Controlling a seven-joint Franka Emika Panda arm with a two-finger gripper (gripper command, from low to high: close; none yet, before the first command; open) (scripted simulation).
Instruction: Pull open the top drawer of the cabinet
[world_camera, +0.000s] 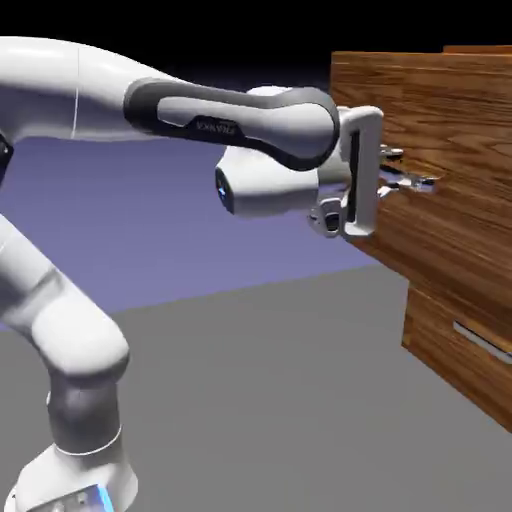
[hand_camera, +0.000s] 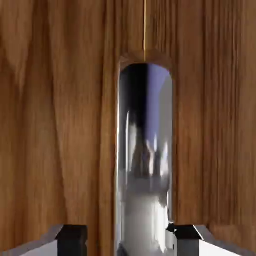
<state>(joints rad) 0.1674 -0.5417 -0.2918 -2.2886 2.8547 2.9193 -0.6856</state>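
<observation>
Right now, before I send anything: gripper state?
Gripper: open, handle between the tips, not gripped. Clear gap on the hand view's left; can't tell whether the right tip touches.

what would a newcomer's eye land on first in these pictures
Probably the mirror-bright grey metal bar handle, running down the middle of the hand view against brown wood grain. In the exterior view, the bulky white jointed robot arm likely grabs attention, stretching from the left toward the tall reddish-brown wooden cabinet on the right.
</observation>
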